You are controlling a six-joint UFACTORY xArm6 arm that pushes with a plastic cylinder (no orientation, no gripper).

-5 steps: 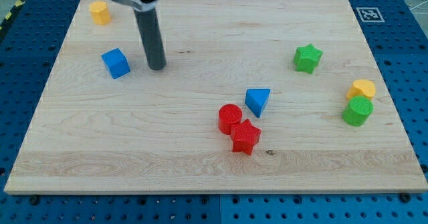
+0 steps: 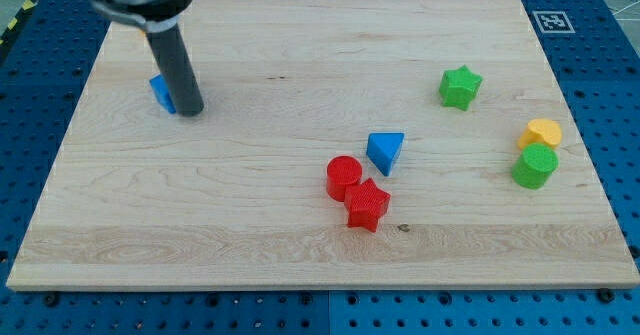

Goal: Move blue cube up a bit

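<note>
The blue cube (image 2: 161, 92) sits near the wooden board's upper left and is partly hidden behind my dark rod. My tip (image 2: 191, 111) rests on the board at the cube's lower right side, touching or almost touching it. The rod rises toward the view's top left from there.
A blue triangular block (image 2: 385, 151) lies near the middle, with a red cylinder (image 2: 343, 177) and a red star (image 2: 367, 204) just below it. A green star (image 2: 460, 86) is at the upper right. A yellow block (image 2: 542, 132) and green cylinder (image 2: 535, 165) sit at the right edge.
My tip has moved left, from a gap to the right of the blue cube to right against its lower right side. The rod now hides the yellow block at the top left.
</note>
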